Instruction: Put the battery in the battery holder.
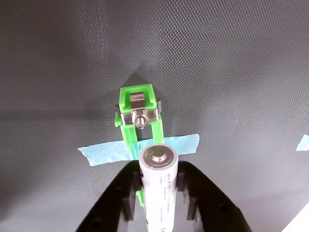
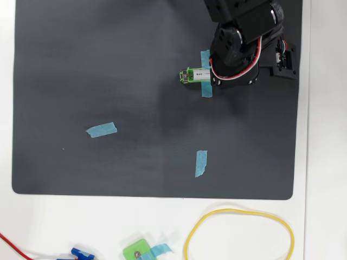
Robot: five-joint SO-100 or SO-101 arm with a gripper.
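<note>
In the wrist view, the claw clamps the white battery between its black fingers, its metal end facing the camera, just above the near part of the green battery holder, which blue tape fixes to the dark mat. In the overhead view, the battery lies along the holder beneath the arm on the bench.

Even bright overhead light, soft shadows, slight glare on mat, both views sharp, no edge distortion
</note>
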